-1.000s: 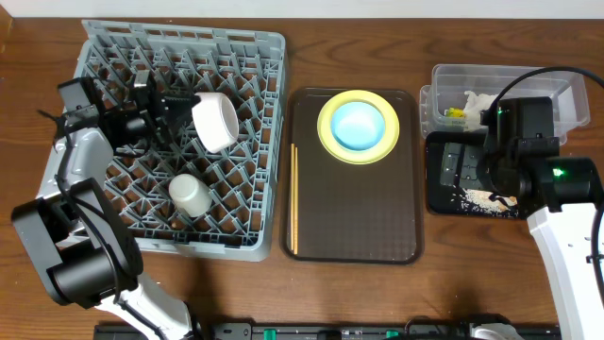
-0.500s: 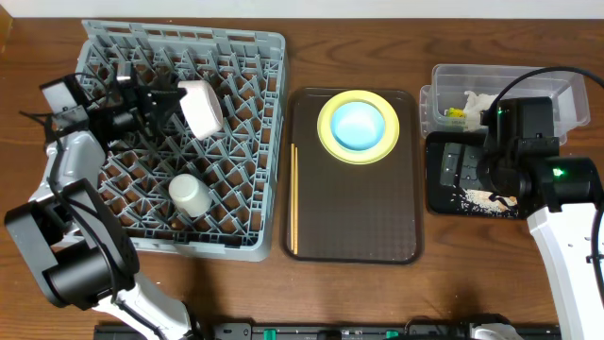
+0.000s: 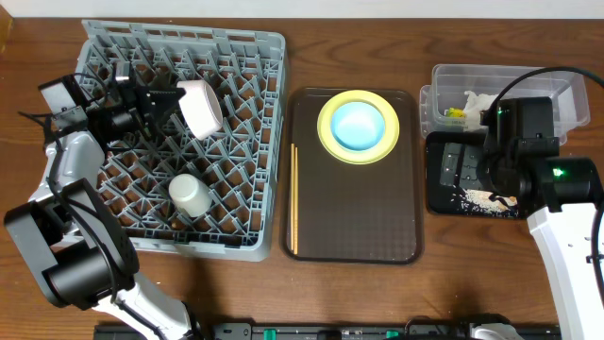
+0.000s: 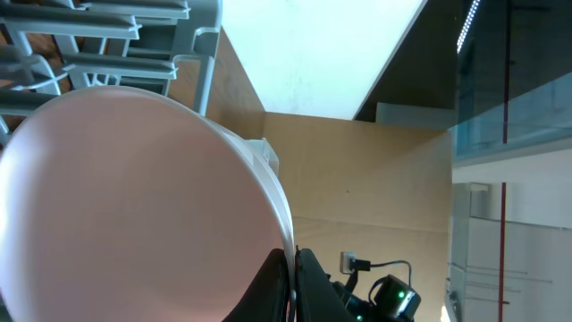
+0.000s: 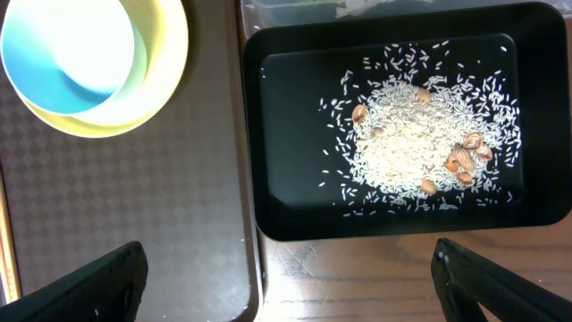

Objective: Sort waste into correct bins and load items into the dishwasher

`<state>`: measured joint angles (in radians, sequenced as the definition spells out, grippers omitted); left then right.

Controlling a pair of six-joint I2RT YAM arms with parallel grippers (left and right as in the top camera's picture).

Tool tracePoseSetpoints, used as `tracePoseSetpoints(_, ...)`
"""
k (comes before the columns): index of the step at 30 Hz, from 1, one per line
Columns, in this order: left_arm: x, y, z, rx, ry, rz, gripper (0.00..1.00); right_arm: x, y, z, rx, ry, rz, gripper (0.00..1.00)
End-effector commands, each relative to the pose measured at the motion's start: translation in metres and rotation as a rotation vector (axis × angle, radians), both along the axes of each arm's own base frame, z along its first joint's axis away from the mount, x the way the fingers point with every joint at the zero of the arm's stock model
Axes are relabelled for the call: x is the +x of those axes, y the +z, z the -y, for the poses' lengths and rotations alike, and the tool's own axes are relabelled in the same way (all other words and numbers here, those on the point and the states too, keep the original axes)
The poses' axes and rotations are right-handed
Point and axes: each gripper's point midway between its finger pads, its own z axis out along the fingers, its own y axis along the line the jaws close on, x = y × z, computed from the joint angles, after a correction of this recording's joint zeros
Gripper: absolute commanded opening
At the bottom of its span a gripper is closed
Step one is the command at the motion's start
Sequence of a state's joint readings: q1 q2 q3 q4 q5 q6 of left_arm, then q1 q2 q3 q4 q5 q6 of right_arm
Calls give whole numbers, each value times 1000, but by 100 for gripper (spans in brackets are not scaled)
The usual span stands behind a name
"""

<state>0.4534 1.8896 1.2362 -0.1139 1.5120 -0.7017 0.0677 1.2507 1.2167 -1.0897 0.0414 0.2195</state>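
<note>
My left gripper (image 3: 168,102) is shut on the rim of the pinkish-white bowl (image 3: 200,106), held tilted on its side over the back of the grey dish rack (image 3: 255,57); the bowl fills the left wrist view (image 4: 134,206), its rim pinched between the fingers (image 4: 294,286). A small white cup (image 3: 190,195) lies in the rack. The light blue bowl (image 3: 359,123) sits in the yellow plate (image 3: 327,132) on the brown tray. Chopsticks (image 3: 293,198) lie along the tray's left edge. My right gripper (image 5: 290,277) is open above the black tray (image 5: 268,134) holding rice scraps (image 5: 411,148). The clear tub (image 3: 444,76) holds the napkin (image 3: 477,99) and wrapper (image 3: 456,112).
The brown serving tray (image 3: 354,222) lies between the rack and the bins. Bare wooden table (image 3: 236,293) runs along the front edge. The right arm's body covers part of the black tray (image 3: 442,175) in the overhead view.
My left gripper carried the pinkish-white bowl left and toward the back of the rack, then held almost still. The right arm has not moved.
</note>
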Motion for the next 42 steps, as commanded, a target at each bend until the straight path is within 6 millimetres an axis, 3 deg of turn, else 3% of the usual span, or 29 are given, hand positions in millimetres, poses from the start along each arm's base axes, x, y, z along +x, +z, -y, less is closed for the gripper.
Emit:
tracePoseSetpoints(1,-2,-12,1,10,-5,12,6,1,6,2,-1,-6,18,99)
tracePoseSetpoints(7,-3,-42,-6,151,51,33,6,0,6,2,0,-6,15,99)
tracePoseSetpoints(14,-2,-51,-24,231,104,48,7,-1,6,2,-1,-6,12,99)
tracePoseSetpoints(18,-9,-68,-32,297,124,-5,17,-1,6,2,-1,-6,12,99)
tracePoseSetpoints(19,-12,-75,-33,325,126,-27,26,-1,6,2,-1,-6,12,99)
tracePoseSetpoints(22,-21,-91,-36,403,123,-84,33,-1,6,2,-1,-6,12,99)
tracePoseSetpoints(25,-28,-92,-36,442,113,-95,35,-1,6,2,-1,-6,12,99)
tracePoseSetpoints(31,-38,-65,-47,597,163,-78,52,-1,6,2,-2,-6,12,99)
tracePoseSetpoints(37,-46,1,-44,796,244,64,62,-1,6,5,-15,-13,12,99)
tracePoseSetpoints(39,-49,17,-37,867,258,100,68,-1,6,9,-40,-26,13,99)
tracePoseSetpoints(42,-51,36,-5,984,233,173,76,0,7,14,-55,-41,18,99)
